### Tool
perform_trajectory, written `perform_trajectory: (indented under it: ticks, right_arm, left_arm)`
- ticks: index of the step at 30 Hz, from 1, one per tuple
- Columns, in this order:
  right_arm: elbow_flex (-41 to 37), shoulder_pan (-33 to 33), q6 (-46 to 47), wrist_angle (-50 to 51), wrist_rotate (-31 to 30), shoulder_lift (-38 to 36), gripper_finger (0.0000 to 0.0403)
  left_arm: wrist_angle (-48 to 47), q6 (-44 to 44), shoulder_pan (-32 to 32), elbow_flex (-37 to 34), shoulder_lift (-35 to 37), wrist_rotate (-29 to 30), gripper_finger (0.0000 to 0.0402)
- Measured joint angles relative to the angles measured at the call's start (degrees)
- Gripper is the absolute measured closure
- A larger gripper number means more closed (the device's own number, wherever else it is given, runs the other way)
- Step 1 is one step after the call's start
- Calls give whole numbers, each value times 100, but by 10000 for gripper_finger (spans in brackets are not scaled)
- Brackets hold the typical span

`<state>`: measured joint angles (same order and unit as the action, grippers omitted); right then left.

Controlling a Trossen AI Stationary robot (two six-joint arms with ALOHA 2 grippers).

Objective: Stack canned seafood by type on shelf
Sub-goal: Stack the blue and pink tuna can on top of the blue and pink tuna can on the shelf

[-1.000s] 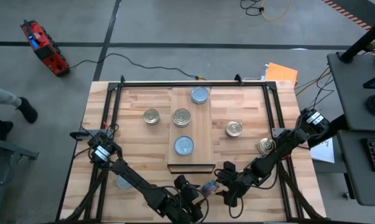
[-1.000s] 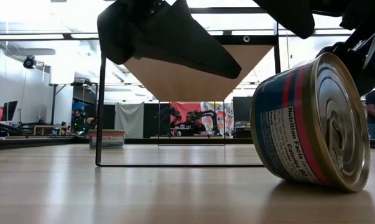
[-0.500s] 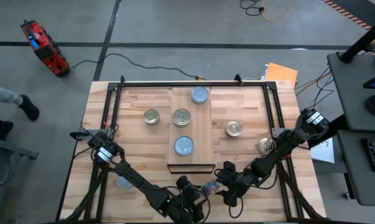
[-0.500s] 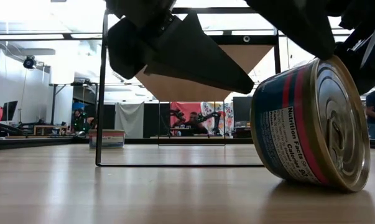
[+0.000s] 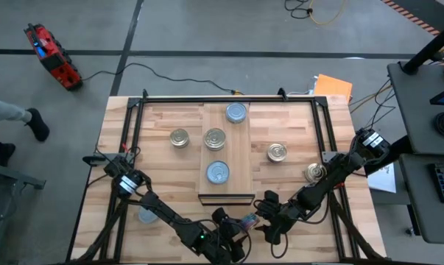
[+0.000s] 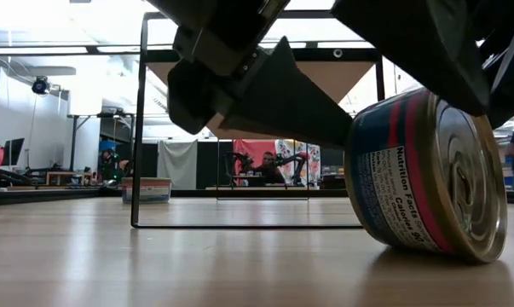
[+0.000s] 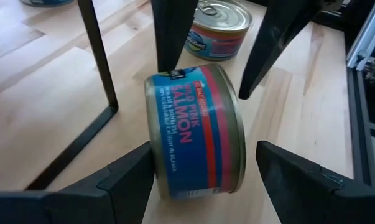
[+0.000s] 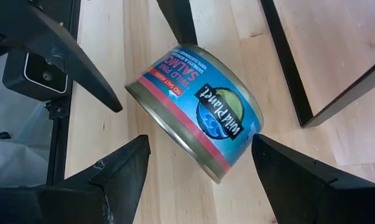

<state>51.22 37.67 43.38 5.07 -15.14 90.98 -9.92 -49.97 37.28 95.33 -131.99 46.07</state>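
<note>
Two dark grippers meet at the lower middle of the high view, the left gripper [image 5: 227,230] and the right gripper [image 5: 264,223], either side of a short round blue-and-red salmon tin [image 5: 247,220] lying on the wooden counter [image 5: 155,169] just below the pale narrow wood shelf [image 5: 244,158]. Three tins sit on that shelf, others on the counter beside it.

Low view: the salmon tin [image 6: 427,175] fills the right of the frame, tipped on its rim, ringed silver top facing right.

Left wrist view: its fingers [image 7: 125,180] stand wide apart, flanking the tin [image 7: 196,134] without clearly touching; the tin's axis runs across the frame.

Right wrist view: its fingers [image 8: 122,171] are likewise wide open, gripping nothing, the tin [image 8: 203,121] tilted diagonally between them.

Judged step: picking up this tipped tin. Next, one gripper should close across its flat ends, or it should be righted first.
</note>
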Motion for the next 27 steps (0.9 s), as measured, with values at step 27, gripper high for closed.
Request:
perform_trajectory:
  ticks: [27]
  right_arm:
    - [0,9,-174,-84,7,0,174]
  left_arm:
    - [160,433,-74,0,-40,-74,218]
